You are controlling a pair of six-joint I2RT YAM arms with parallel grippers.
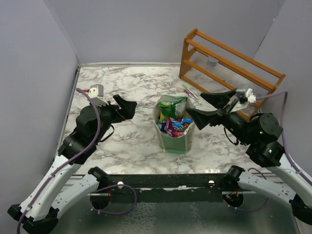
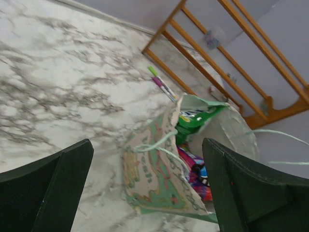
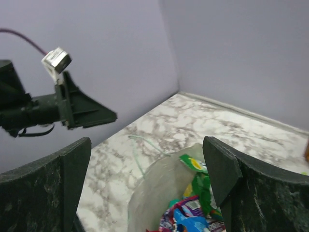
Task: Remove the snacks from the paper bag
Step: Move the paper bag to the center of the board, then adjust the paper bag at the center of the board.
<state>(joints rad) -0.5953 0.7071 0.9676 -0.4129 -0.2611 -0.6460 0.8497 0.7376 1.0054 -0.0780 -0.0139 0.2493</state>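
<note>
Plain lilac-grey walls (image 1: 146, 29) enclose a white, grey-veined marble-pattern desk (image 1: 136, 83) on three sides. An orange-brown wooden rack (image 1: 229, 61) stands at its far right corner.

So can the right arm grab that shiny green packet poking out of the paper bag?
Probably yes. The right pincer is open above and to the right of the pale green paper bag, whose top is open, and nothing covers the shiny green packet.

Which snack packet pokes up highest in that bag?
The green packet, standing against the paper bag's far wall with its top reaching the rim; the purple and blue packets lie lower inside.
</note>
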